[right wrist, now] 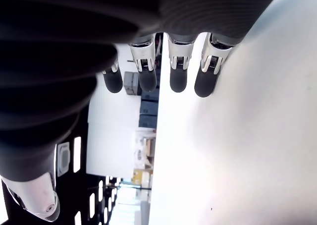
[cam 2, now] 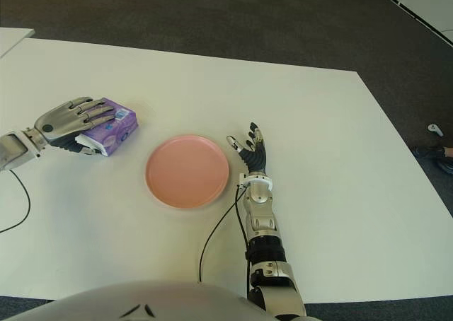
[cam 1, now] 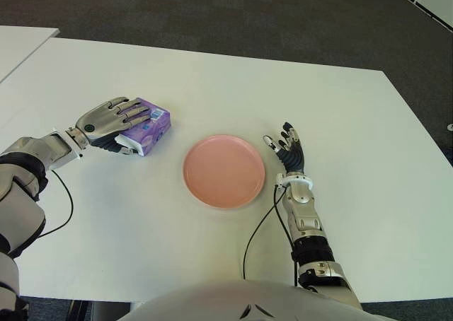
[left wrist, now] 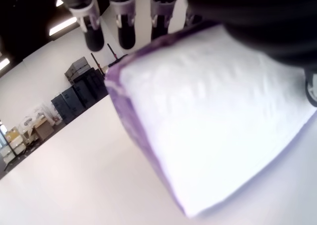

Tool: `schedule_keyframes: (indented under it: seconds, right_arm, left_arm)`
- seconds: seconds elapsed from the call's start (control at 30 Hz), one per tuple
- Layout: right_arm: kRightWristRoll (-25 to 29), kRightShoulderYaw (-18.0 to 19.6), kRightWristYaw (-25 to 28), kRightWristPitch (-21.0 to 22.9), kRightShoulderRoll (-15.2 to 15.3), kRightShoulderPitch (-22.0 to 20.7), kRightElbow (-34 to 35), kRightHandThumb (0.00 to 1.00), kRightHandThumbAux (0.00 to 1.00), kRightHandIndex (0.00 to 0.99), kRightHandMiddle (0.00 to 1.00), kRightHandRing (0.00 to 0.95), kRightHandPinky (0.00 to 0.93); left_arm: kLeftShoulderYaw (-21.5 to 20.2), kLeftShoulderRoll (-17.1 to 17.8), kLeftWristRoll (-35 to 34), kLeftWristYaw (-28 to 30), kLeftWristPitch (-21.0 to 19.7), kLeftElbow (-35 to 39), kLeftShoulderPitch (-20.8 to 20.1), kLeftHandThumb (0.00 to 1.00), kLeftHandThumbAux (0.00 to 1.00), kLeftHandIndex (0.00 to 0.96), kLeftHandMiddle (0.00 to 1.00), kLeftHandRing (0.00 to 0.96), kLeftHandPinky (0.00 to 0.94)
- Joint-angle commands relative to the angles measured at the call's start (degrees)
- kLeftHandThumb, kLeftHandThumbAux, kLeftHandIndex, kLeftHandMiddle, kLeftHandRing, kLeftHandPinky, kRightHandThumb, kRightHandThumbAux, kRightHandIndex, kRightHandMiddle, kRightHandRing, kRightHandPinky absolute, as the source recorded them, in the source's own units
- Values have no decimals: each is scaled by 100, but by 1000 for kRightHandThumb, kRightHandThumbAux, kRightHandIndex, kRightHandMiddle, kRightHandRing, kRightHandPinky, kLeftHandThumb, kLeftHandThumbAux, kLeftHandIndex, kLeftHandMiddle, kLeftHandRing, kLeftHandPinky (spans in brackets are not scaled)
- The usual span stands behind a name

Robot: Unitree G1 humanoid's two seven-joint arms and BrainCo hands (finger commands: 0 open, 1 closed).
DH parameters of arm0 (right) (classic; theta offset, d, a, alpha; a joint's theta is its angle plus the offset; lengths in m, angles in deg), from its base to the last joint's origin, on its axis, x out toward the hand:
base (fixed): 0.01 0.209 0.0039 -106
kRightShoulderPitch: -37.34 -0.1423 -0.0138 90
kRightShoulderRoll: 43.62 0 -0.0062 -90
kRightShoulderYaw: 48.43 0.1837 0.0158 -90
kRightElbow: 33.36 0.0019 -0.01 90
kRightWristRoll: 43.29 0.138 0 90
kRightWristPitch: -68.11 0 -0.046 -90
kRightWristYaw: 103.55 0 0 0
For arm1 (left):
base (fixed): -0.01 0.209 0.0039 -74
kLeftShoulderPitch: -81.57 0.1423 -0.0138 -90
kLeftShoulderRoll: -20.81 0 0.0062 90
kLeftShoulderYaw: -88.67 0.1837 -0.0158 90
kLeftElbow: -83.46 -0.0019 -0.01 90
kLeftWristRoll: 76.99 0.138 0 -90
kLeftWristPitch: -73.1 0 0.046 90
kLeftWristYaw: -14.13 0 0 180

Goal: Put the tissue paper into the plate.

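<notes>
At about 10 o'clock from the plate (cam 1: 224, 170), on the white table (cam 1: 212, 88), sits the tissue paper (cam 1: 147, 129): a small soft pack, purple wrapper with pale print, one broad white face showing in the left wrist view, slightly puffy. Left hand (cam 1: 113, 123) lies over the pack's top, fingers (cam 1: 134, 109) stretched across it and thumb tucked at the near side, resting open on the pack; pack looks down on the table, can't tell if lifted at all. Plate is pink, round, shallow rim, holds nothing, sits mid-table, apart from the pack. Right hand (cam 1: 287, 148) shows just beside the plate at its 3 o'clock, fingers straight and loosely apart, gripping nothing. Black cable (cam 1: 258, 232) runs at 5 o'clock of the plate.
</notes>
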Motion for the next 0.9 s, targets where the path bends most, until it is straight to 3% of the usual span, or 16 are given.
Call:
schedule_keyframes:
  seconds: [0.03, 0.23, 0.9]
  right_arm:
    - [51, 3, 44, 463, -36, 371, -229, 141, 675, 78, 70, 58, 94]
    - [45, 0, 50, 472, -26, 404, -184, 138, 673, 76, 68, 56, 92]
    - [53, 4, 93, 495, 12, 459, -96, 128, 663, 74, 63, 48, 91]
  left_arm:
    - [53, -270, -41, 177, 1, -126, 267, 258, 235, 0, 0, 0, 0]
    - [15, -438, -215, 262, -59, -237, 342, 278, 228, 0, 0, 0, 0]
    - [-184, -464, -719, 865, 88, -268, 423, 344, 215, 0, 0, 0, 0]
